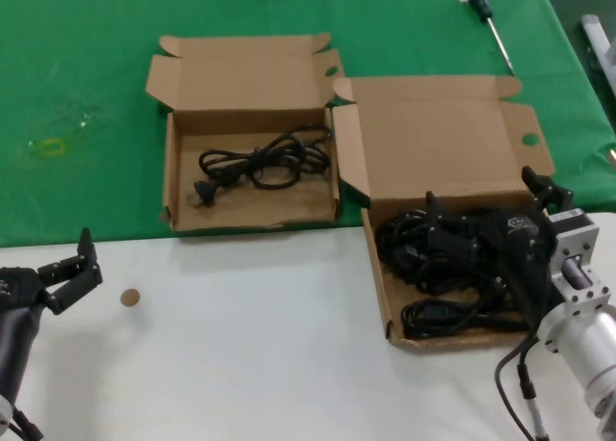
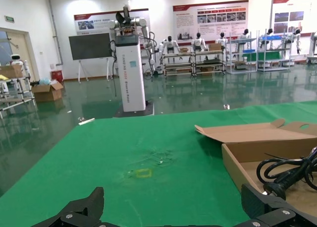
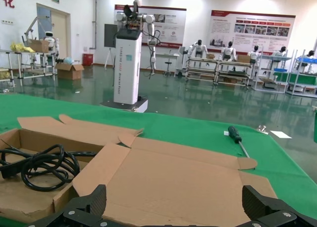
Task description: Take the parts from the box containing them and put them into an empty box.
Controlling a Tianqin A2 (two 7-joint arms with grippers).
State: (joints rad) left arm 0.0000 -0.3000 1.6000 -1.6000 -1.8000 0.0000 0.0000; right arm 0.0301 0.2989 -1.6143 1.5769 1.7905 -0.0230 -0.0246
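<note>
Right gripper (image 1: 481, 231) raised above wide box (image 1: 377, 258) over tangled black cords (image 1: 423, 258), grip unclear, coiled cord (image 1: 260, 162) lying left-right in narrow box (image 1: 171, 186), left gripper (image 1: 72, 268) open, empty, near left above counter (image 1: 250, 335)

Robotics lab hall, humanoid robots (image 3: 200, 50), wall posters (image 3: 251, 25)

The right gripper (image 1: 486, 231) hides part of the parts (image 1: 433, 268) beneath it.
</note>
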